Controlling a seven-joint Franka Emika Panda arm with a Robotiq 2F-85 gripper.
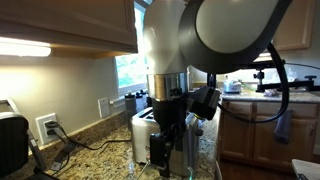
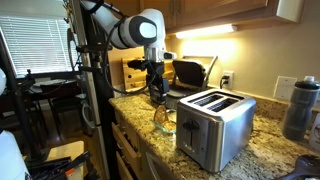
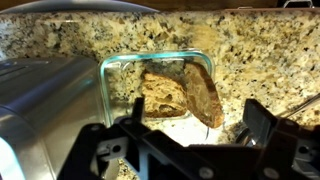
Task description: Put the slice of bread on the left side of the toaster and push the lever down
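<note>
Two tan slices of bread with brown crusts lie in a clear glass container [image 3: 112,72] on the granite counter. One slice [image 3: 165,95] lies flat and the other slice [image 3: 203,90] leans on it. My gripper [image 3: 197,128] hangs open well above the container, fingers wide apart and empty. The steel two-slot toaster [image 2: 215,125] stands right beside the container, and its side fills the left of the wrist view [image 3: 40,100]. In both exterior views the gripper [image 2: 160,100] [image 1: 170,150] points down next to the toaster [image 1: 145,130].
A black appliance [image 2: 190,72] stands at the back by the wall, also seen at the frame edge [image 1: 12,140]. A dark bottle [image 2: 300,108] stands beyond the toaster. A cable runs from a wall socket [image 1: 47,126]. Cabinets hang above the counter.
</note>
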